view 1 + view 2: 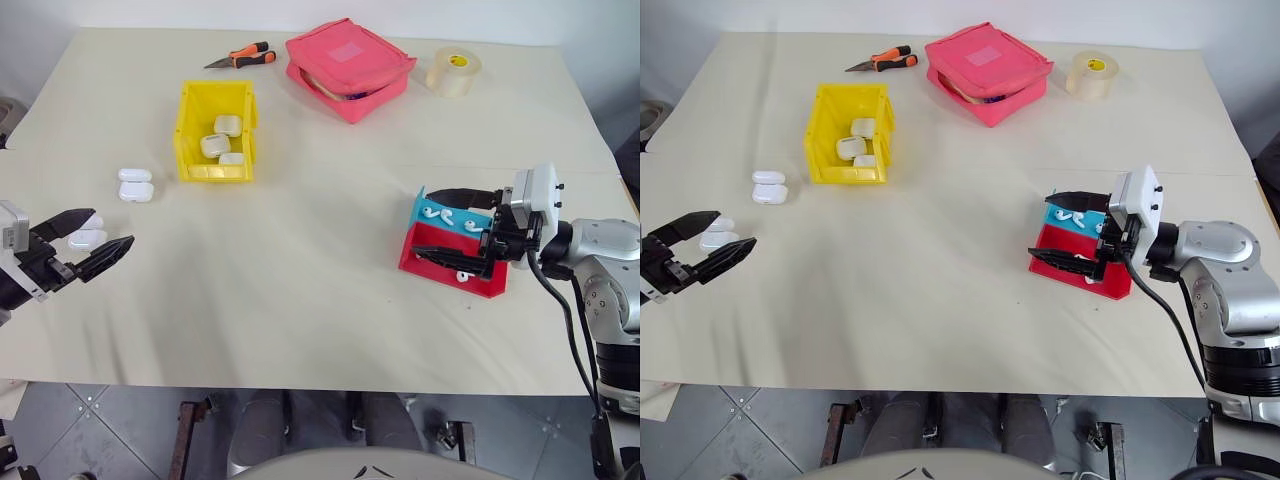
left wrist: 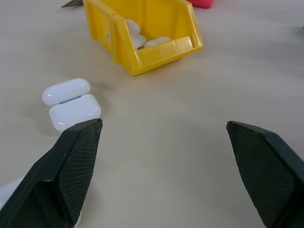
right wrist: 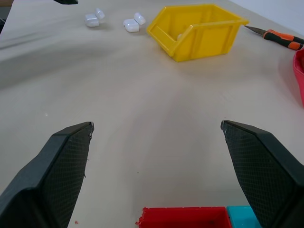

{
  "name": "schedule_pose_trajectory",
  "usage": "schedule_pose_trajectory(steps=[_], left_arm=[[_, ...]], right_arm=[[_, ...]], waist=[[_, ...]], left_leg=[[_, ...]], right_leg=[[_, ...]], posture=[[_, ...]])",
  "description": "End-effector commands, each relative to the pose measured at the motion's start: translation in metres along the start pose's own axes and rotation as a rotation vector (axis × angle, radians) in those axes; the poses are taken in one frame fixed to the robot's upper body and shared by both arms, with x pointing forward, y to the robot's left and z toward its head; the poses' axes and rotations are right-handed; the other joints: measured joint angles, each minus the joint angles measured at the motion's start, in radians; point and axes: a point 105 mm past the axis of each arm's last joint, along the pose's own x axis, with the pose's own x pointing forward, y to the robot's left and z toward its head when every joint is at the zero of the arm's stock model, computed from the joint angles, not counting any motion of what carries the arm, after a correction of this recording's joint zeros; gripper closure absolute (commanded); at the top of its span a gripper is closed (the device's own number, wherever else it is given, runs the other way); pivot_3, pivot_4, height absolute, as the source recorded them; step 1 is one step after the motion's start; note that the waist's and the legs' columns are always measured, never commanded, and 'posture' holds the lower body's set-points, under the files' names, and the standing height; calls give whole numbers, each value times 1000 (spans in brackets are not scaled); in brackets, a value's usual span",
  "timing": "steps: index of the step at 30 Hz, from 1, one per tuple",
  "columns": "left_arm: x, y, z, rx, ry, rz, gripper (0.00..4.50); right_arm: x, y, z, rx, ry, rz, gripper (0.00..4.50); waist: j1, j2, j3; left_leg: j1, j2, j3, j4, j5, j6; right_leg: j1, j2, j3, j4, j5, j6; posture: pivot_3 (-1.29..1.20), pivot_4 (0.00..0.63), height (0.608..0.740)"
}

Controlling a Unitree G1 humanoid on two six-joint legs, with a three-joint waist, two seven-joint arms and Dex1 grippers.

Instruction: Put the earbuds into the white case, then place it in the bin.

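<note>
While both arms hang low over the cream worktop [image 1: 300, 290], the left tool [image 1: 88, 243] sits at the near left edge with its two black fingers spread wide apart and nothing clamped between them, though a white case [image 1: 87, 238] lies on the worktop just between and behind the fingertips (whether it touches a finger cannot be told). A little farther back, one more white case lies open, close to the left of the yellow bin [image 1: 215, 130]. The bin stands upright on the left half of the worktop with its lowered lip facing the near side, and several white cases [image 1: 222, 140] already rest inside it. On the right, the right tool [image 1: 455, 223] is also spread wide and holds nothing; its fingers reach over the red tray [image 1: 448, 268] and the teal tray [image 1: 440, 212], which sit touching each other, the teal one behind the red one. The earbuds [image 1: 452, 215] lie in the teal tray, small white shapes with short stems, and another white piece shows at the front of the red tray under the lower finger. At the far side of the worktop lie orange-handled pliers [image 1: 245, 56], a pink zip pouch [image 1: 348, 66] to their right, and a roll of clear tape [image 1: 453, 71] beyond that, all well apart from both tools.
</note>
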Motion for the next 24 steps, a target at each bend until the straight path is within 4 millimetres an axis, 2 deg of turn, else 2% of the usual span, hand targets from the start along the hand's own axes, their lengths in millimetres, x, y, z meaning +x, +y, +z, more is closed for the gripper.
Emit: schedule_pose_trajectory(steps=[1,10,13,16,19,21,24], left_arm=[[-7,5,12,45,-42,26,53],[-10,15,14,-26,-22,124,53],[-11,16,20,13,-16,174,53],[-15,19,31,59,-18,235,53],[-21,24,39,61,19,280,53],[-25,32,35,6,108,348,53],[-24,32,34,-26,189,343,53]], right_arm=[[-2,-2,9,-46,-18,-3,0],[0,-4,10,-43,-27,9,0],[2,-4,13,-47,-38,30,0],[8,-1,23,-120,-65,59,0],[18,1,42,-142,-135,92,0],[23,0,48,-147,-155,98,0],[28,1,50,-149,-166,123,0]], waist=[[0,0,0],[-1,0,0],[-1,0,0],[-1,0,0],[-3,0,0],[-4,0,0],[-3,0,0]], left_leg=[[0,0,0,0,0,0],[0,0,0,0,0,0],[0,0,0,0,0,0],[0,0,0,0,0,0],[0,1,0,0,0,0],[0,1,0,0,0,0],[0,1,0,0,0,0]], right_leg=[[0,0,0,0,0,0],[0,0,0,0,0,0],[0,0,0,0,0,0],[0,0,0,0,0,0],[0,0,0,0,0,0],[0,0,1,0,0,0],[0,0,1,0,0,0]], posture=[[0,150,740],[0,150,740],[0,150,740],[0,150,740],[0,150,740],[0,150,740],[0,150,740]])
